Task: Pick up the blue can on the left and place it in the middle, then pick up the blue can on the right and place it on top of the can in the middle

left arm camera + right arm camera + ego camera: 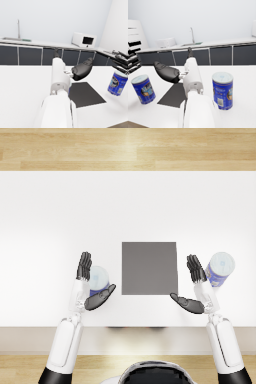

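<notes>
Your left blue can [98,280] stands upright on the white table [60,218], a short cylinder with a pale, ringed lid and a glossy blue printed label. It sits just left of the dark grey square mat [149,268] and inside the spread of your left hand [91,283]: the fingers [84,265] run along its far-left side and the thumb curls near its front. You cannot tell whether any of them touch it; the hand has not closed.

The right blue can [219,269] is the same shape and finish, upright to the right of the mat. Your right hand [195,288] hangs between that can and the mat with fingers straight and thumb held wide, gripping nothing.

The mat is flat and matte. Behind the table in the wrist views you have dark cabinet fronts [220,55], a white microwave [84,40] and a sink tap [18,28].
</notes>
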Tool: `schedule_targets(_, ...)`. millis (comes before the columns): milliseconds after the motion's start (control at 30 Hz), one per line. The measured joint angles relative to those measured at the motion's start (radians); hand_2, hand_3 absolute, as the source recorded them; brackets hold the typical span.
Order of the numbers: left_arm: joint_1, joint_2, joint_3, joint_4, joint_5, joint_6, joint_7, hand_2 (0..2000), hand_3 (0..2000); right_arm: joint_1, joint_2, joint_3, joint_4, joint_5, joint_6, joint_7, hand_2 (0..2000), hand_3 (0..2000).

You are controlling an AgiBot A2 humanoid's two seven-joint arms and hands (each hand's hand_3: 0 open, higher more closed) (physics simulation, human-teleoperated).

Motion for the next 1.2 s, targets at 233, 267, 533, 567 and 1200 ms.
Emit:
schedule_targets(233,0.0,0.0,0.0,0.0,0.0,0.0,0.0,0,0,0.0,0.0,0.0,0.0,0.0,0.0,0.0,0,0)
schedule_targets(267,0.0,0.0,0.0,0.0,0.0,0.0,0.0,0,0,0.0,0.0,0.0,0.0,0.0,0.0,0.0,0,0)
schedule_targets(533,0.0,0.0,0.0,0.0,0.0,0.0,0.0,0,0,0.0,0.0,0.0,0.0,0.0,0.0,0.0,0,0)
schedule_targets(567,0.0,0.0,0.0,0.0,0.0,0.0,0.0,0,0,0.0,0.0,0.0,0.0,0.0,0.0,0.0,0,0)
schedule_targets(1200,-0.008,0.034,-0.124,-0.02,0.343,-0.1,-0.099,0,0,0.034,-0.048,-0.146,0.006,0.311,-0.098,0.1,0,0)
